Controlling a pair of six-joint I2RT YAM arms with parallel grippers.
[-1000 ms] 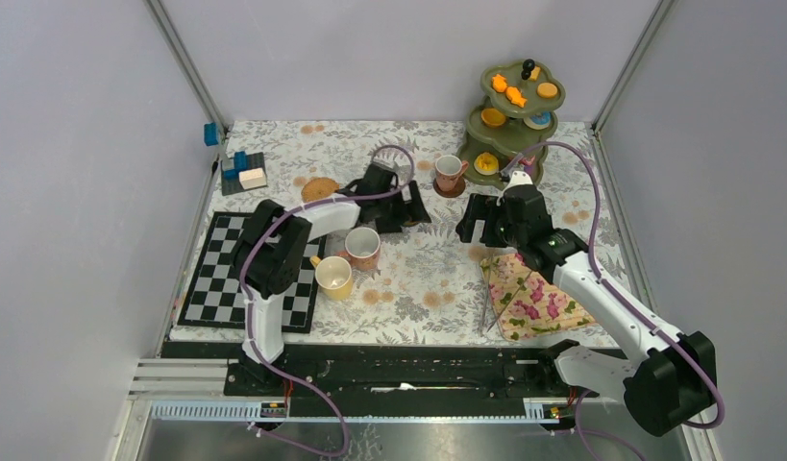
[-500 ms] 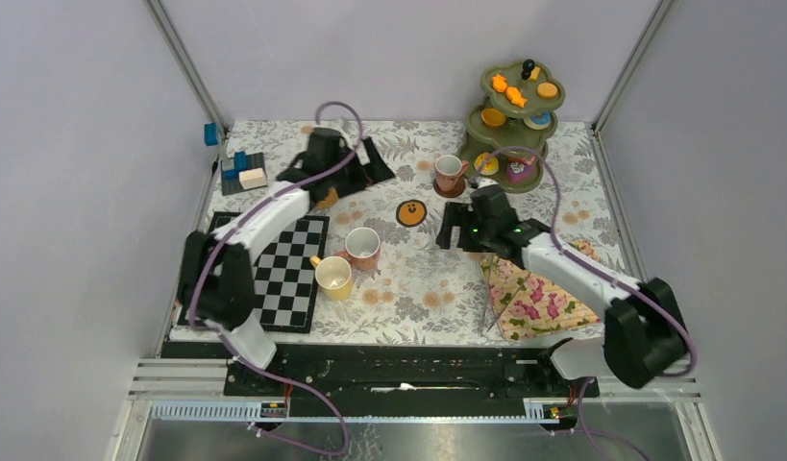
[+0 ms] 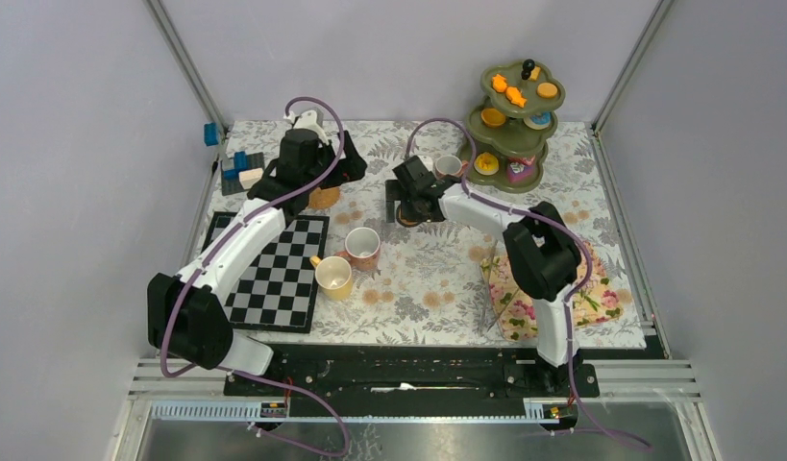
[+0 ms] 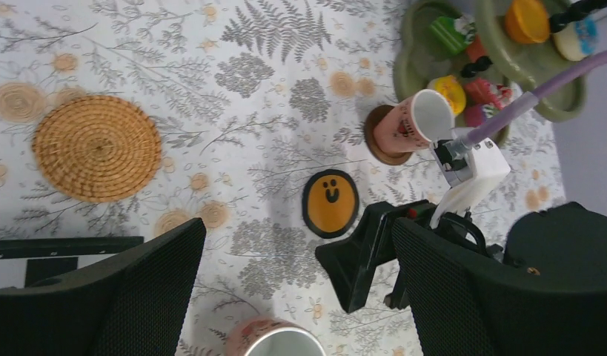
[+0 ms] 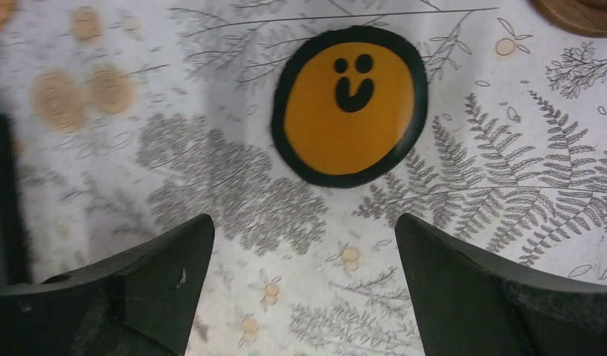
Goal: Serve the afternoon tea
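An orange smiley coaster (image 5: pixel 350 105) lies flat on the tablecloth. My right gripper (image 5: pixel 304 289) hovers just over its near side, open and empty, also seen as the right gripper (image 3: pixel 405 204) from above. My left gripper (image 4: pixel 300 297) is open and empty too, high over the cloth, the left gripper (image 3: pixel 349 171) standing behind the woven coaster (image 4: pixel 97 147). One pinkish mug (image 4: pixel 411 126) sits on a brown coaster to the left of the olive-green stand (image 3: pixel 512 134) with its toy cakes. A second pinkish mug (image 3: pixel 362 247) and the yellow mug (image 3: pixel 332 277) stand mid-table.
A black-and-white chessboard (image 3: pixel 274 283) lies at the left under my left arm. Blue and white blocks (image 3: pixel 241 173) sit at the back left. A folded floral cloth (image 3: pixel 553 298) lies at the right front. Grey walls close in the table.
The left gripper pulled back to the rear left, leaving the smiley coaster on the cloth. The right arm swung left and now hangs over that coaster.
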